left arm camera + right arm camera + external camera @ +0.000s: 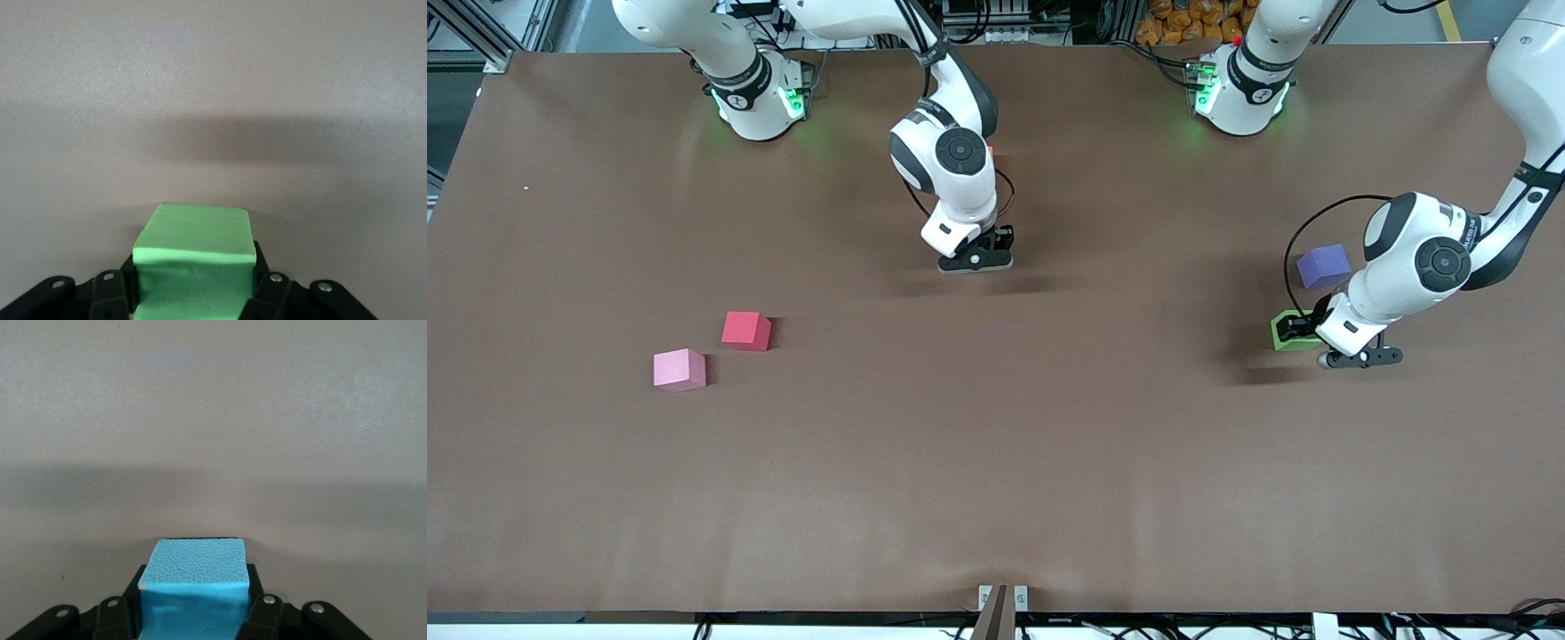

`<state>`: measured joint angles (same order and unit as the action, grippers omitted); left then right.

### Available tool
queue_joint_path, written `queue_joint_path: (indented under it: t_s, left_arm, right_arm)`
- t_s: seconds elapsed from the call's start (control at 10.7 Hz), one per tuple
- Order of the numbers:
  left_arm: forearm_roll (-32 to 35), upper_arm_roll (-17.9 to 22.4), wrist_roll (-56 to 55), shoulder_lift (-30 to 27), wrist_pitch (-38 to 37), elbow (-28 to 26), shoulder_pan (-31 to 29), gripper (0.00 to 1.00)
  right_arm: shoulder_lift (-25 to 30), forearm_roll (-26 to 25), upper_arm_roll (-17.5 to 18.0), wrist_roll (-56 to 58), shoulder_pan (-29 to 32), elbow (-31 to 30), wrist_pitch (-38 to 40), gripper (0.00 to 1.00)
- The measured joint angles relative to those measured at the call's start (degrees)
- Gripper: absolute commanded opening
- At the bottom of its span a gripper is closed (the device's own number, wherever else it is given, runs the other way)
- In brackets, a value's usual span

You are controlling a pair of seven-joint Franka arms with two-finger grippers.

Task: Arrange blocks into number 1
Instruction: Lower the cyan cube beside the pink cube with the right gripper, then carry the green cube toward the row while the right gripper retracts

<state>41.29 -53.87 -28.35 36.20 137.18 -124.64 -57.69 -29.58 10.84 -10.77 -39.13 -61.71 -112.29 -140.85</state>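
Left tool (1352, 356) clamped on green block (1291, 331), low at table (996, 462), left-arm end, near purple block (1323, 266). Right tool (976, 260) gripping light blue block (193, 587) mid-table. Lift green straight up, keep clear of purple.

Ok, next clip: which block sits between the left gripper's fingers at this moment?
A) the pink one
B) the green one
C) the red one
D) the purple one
B: the left wrist view shows the green block clamped between the left gripper fingers, and in the front view that gripper is down at the green block, with the purple block lying apart on the table.
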Motion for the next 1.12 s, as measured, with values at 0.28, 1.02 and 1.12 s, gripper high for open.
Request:
queue_joint_path:
  t_s: [0.28, 1.02, 1.12]
  left_arm:
    - [0.00, 0.00, 0.00, 0.00, 0.00, 0.00, 0.00, 0.00]
    - [0.00, -0.38, -0.71, 0.01, 0.45, 1.97, 0.97, 0.00]
    - [0.00, -0.62, -2.27, 0.00, 0.45, 2.89, 2.49, 0.00]
  right_arm:
    - [0.55, 0.00, 0.00, 0.07, 0.00, -1.35, -0.27, 0.98]
    - [4.07, 0.01, -0.48, -0.10, 1.39, -1.83, -0.53, 1.00]
    - [6.52, 0.00, -0.65, -0.04, 3.43, -2.88, -0.43, 1.00]
